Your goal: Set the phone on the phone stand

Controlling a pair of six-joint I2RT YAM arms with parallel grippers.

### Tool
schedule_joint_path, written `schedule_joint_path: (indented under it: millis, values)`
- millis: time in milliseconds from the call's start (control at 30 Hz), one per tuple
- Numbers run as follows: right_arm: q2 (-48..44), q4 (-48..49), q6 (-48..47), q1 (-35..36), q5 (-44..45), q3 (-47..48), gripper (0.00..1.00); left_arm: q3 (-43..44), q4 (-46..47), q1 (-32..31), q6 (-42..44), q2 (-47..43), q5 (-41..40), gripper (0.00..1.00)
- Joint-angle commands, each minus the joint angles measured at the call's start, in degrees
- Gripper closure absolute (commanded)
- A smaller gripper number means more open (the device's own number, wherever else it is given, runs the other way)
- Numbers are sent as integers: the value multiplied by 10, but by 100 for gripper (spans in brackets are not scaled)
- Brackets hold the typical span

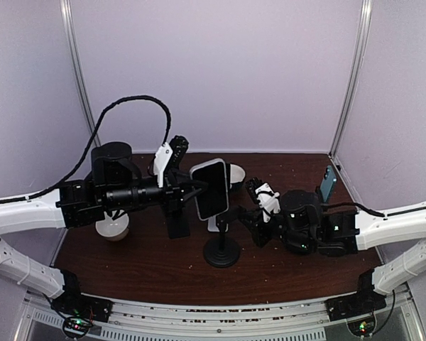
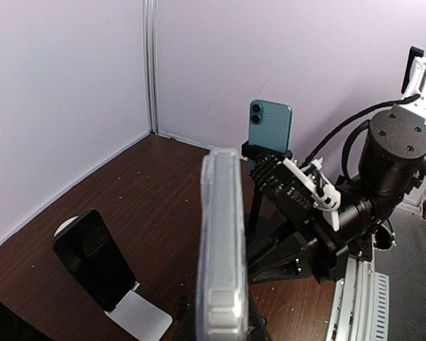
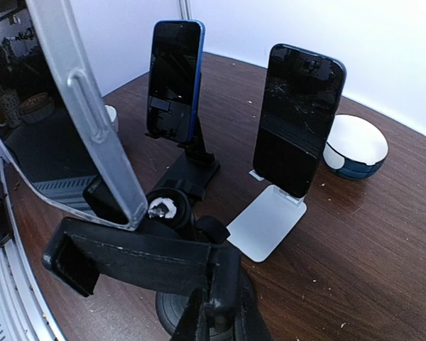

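Observation:
The phone [image 1: 209,188], in a clear case, hangs upright over the middle of the table with my left gripper [image 1: 192,189] shut on it. In the left wrist view the phone [image 2: 224,241] shows edge-on, rising from between the jaws. The phone stand [image 1: 221,251] is black with a round base, just below the phone. My right gripper [image 1: 247,214] is shut on the stand's upper part. In the right wrist view the stand's flat black holder [image 3: 135,259] lies across the fingers [image 3: 199,323], and the phone's lower edge [image 3: 92,121] sits just above the holder.
A blue phone [image 3: 174,78] stands on a black stand, and a black phone [image 3: 298,117] on a white stand [image 3: 266,224], both behind the task stand. A teal phone [image 1: 329,183] stands at the right. White bowls [image 1: 113,228] [image 3: 355,142] sit left and back.

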Motion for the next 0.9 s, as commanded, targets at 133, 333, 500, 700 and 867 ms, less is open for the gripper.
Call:
schedule_joint_path:
  millis: [133,333,500,700,867]
  values:
    - [27,43,40,14,19,35,100,14,161,-31,8,27,16,100]
    - [37,38,40,20,30,43,100,16,193,-36,-1,42,12,100]
    - [35,30,34,25,44,50,100,-28,177,-36,-12,47,-17,100]
    - [32,29,32,27,47,47,100,-90,157,-36,-19,34,-50,100]
    - [31,28,17,33,40,57,100,-96,101,-45,1,48,-76,100]
